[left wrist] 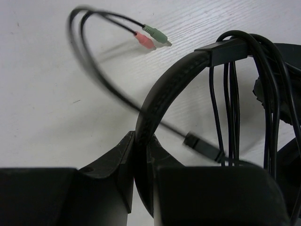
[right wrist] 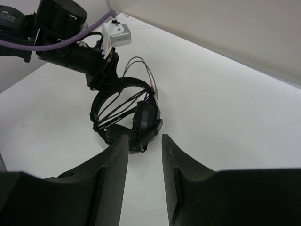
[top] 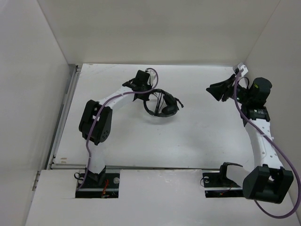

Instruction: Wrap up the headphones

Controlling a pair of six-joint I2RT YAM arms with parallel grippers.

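Pinching the small black over-ear headphones (top: 165, 109) by their headband, the left gripper (left wrist: 141, 157) lowers them to the table; winding seems nearly done. The right gripper (right wrist: 145, 150), spread and empty well right of them, should tuck the loose cord end (left wrist: 146, 41).

The headphones (top: 162, 104) hung just above the desk (top: 197, 146), their headband between the jaws of the left pincer (left wrist: 141, 157). Cord (left wrist: 233, 94) loops hung over the headband right of that pincer, and the plugs (left wrist: 153, 37) lay beyond it. The right pincer (right wrist: 145, 146) stood well apart, facing the headphones.
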